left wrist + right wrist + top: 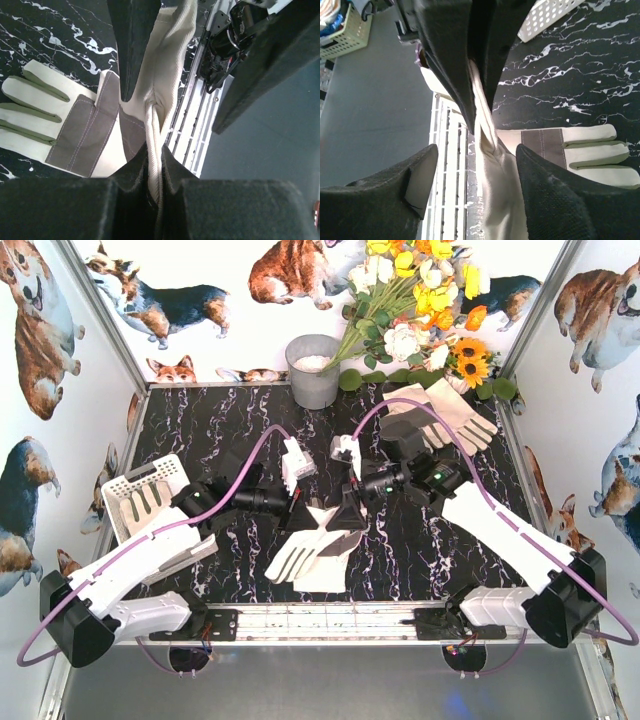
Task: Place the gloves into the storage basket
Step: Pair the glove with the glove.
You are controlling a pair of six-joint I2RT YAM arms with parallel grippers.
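Note:
A cream-white glove (312,555) with a grey-brown palm patch lies at the table's front middle, fingers pointing to the back. My left gripper (318,517) is shut on another glove's cuff above it, which shows pinched between the jaws in the left wrist view (154,167). My right gripper (347,525) is open and straddles the same cuff (492,175) without gripping it. The lying glove's palm shows in the left wrist view (75,125) and the right wrist view (570,145). The white lattice storage basket (118,490) stands at the left with one glove (150,498) in it. More gloves (445,420) lie at the back right.
A grey metal bucket (313,370) stands at the back centre, with artificial flowers (420,310) to its right. The white slatted rail (330,618) runs along the table's front edge in front of the held cuff. The basket's corner shows in the right wrist view (545,17).

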